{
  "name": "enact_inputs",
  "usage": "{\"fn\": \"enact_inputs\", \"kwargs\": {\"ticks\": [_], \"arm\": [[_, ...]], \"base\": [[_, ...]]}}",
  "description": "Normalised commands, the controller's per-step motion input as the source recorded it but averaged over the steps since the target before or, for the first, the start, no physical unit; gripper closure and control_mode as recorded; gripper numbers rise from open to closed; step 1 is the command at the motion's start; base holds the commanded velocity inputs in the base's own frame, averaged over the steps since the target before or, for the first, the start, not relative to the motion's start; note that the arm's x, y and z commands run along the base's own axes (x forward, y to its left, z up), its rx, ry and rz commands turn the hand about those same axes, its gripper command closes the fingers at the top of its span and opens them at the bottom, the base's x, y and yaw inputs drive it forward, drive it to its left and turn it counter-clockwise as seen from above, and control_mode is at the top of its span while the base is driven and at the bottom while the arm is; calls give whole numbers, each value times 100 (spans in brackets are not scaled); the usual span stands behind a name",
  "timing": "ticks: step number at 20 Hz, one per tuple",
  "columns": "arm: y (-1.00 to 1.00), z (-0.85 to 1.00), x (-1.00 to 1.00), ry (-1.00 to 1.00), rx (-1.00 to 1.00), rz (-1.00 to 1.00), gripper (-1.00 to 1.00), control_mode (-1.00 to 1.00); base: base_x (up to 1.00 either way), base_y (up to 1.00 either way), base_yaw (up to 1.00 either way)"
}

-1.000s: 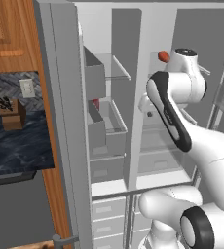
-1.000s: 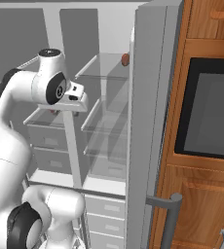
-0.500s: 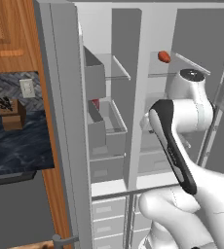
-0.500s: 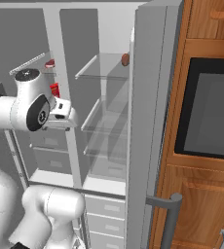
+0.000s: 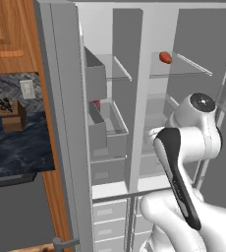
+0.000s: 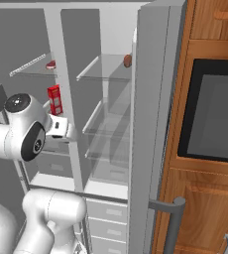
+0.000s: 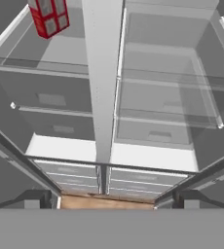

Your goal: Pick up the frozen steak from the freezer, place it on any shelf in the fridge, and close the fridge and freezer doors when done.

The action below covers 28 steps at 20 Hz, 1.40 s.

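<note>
Spread, empty gripper (image 7: pixel 108 198) before the centre divider (image 7: pixel 103 78), red carton (image 7: pixel 48 17) just beside.

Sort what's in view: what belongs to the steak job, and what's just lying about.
Job: steak, freezer, fridge, glass shelf, freezer door, fridge door.

Lying about: orange-red lump, red carton, knife block, wall oven.
</note>
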Motion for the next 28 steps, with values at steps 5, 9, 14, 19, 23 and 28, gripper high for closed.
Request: {"fn": "enact_inputs", "kwargs": {"ticks": [5, 9, 14, 19, 23, 28], "arm": [[0, 4, 8, 0, 0, 0, -100, -100], [8, 16, 17, 0, 0, 0, -100, -100], [23, 21, 29, 0, 0, 0, -100, -100], [32, 17, 26, 0, 0, -1, -100, -100], [-15, 5, -20, 0, 0, -1, -100, -100], [-57, 0, -56, 0, 4, -3, -100, -100]], "base": [[0, 0, 0], [0, 0, 0], [0, 0, 0], [0, 0, 0], [0, 0, 0], [0, 0, 0]]}}
